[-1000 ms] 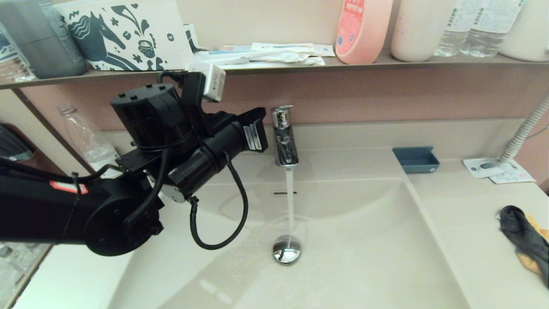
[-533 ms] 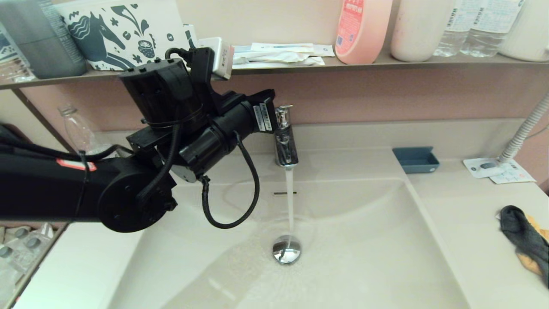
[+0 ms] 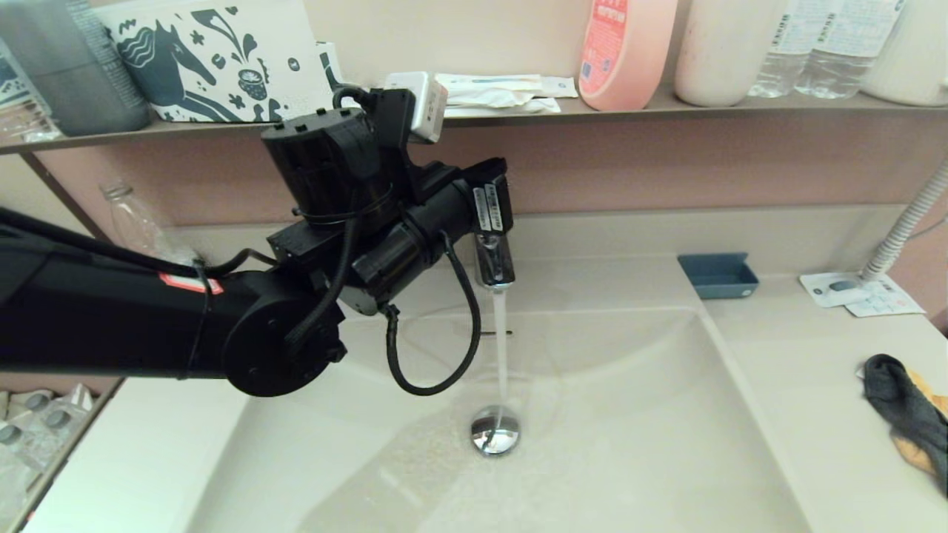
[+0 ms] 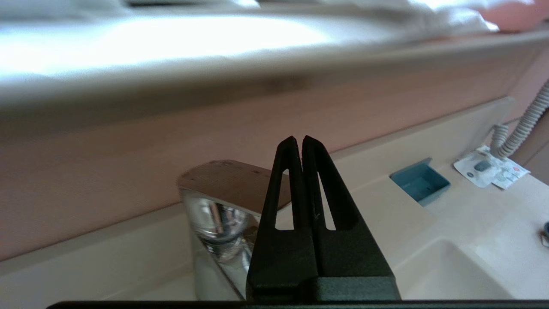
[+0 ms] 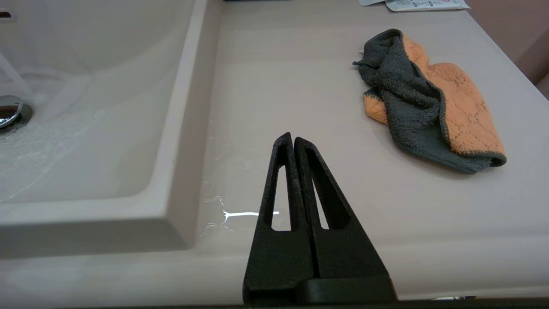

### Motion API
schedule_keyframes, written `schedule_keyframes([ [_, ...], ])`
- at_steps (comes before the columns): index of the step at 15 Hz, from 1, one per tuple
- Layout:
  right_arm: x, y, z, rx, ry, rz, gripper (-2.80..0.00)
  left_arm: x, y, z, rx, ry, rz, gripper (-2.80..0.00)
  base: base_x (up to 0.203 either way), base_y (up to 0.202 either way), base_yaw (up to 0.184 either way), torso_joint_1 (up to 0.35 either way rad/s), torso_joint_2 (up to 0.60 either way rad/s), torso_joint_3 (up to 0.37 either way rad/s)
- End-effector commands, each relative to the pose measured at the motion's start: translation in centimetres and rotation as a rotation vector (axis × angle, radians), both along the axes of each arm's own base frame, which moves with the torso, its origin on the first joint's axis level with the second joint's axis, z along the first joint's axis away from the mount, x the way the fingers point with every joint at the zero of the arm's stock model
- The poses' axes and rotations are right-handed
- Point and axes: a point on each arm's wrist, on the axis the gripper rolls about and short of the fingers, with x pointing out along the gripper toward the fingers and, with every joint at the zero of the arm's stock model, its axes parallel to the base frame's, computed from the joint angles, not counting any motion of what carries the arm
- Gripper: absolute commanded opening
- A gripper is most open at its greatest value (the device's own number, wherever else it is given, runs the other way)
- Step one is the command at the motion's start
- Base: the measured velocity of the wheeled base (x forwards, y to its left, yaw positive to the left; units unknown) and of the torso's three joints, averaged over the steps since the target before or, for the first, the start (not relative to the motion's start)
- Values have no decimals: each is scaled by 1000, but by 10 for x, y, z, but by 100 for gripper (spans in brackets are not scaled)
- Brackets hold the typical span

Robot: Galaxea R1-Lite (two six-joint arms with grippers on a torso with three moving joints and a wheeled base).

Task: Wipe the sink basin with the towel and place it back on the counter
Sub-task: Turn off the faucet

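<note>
Water runs from the chrome faucet [image 3: 495, 260] into the cream sink basin [image 3: 637, 451] and onto the round drain plug [image 3: 495, 432]. My left gripper [image 4: 298, 139] is shut and empty, its tips level with the flat top of the faucet handle [image 4: 223, 180] and just beside it. In the head view the left wrist hides that handle. The grey and orange towel [image 3: 907, 414] lies crumpled on the counter [image 3: 800, 370] at the right. My right gripper [image 5: 292, 137] hovers shut and empty over the counter [image 5: 300, 86], short of the towel [image 5: 429, 103] and beside the basin rim [image 5: 188, 128].
A small blue tray [image 3: 717, 275] and white paper packets [image 3: 859, 292] sit at the back right, by a ribbed hose [image 3: 907, 222]. The brown shelf [image 3: 666, 109] above carries bottles and a printed box. A clear bottle [image 3: 141, 237] stands back left. Water drops [image 5: 223, 212] lie on the counter.
My left arm has swung right and upward, bringing its shut gripper from left of the faucet up to the faucet handle. Water keeps running. The towel has not moved.
</note>
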Motion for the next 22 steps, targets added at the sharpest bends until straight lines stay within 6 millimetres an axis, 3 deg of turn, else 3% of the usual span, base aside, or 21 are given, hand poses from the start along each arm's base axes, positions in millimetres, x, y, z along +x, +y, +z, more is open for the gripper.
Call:
schedule_keyframes([
  [1,0,0,0,0,-1,0,-280,-1,-6,-4,4,4,-13,-280,0,0,0,0,0,0],
  [10,0,0,0,0,-1,0,-280,-15,-14,-22,44,53,-51,-280,0,0,0,0,0,0],
  [16,0,0,0,0,-1,0,-280,-26,-1,7,-9,-9,-44,-280,0,0,0,0,0,0],
  [22,0,0,0,0,-1,0,-280,-2,3,0,4,-2,-9,-280,0,0,0,0,0,0],
])
